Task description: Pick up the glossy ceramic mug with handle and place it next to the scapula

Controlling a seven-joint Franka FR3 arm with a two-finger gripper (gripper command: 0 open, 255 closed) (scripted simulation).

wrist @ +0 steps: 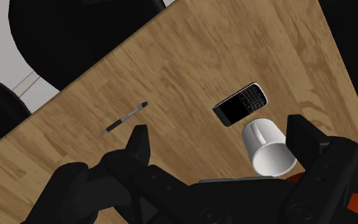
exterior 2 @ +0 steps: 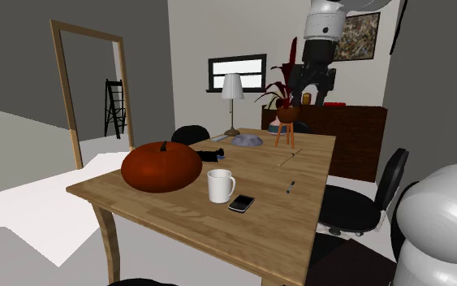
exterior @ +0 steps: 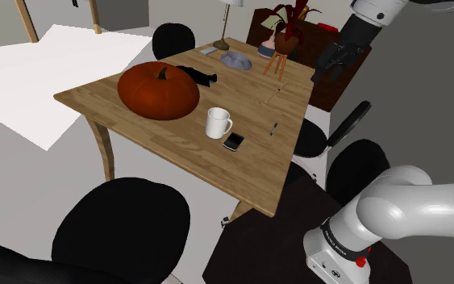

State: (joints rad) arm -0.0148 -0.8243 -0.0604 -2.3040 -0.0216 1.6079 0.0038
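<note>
A wooden table [exterior: 249,173] carries a black phone [exterior: 233,142] lying flat near its front edge. Just beside the phone, a white mug [exterior: 218,123] stands upright, its handle toward the shoulder view's right. A dark pen [exterior: 273,128] lies apart from both, further toward that view's right. Behind the mug sits a large orange pumpkin [exterior: 159,89]. Farther back, well apart from the mug, lies the pale grey scapula [exterior: 236,60], near a potted plant [exterior: 288,40] on a small stand. The black jaws hang high over the table, spread wide and holding nothing.

white mug [wrist: 269,147] just beside black phone [wrist: 240,104], pen [wrist: 125,118] apart, wooden table [wrist: 190,57]
</note>
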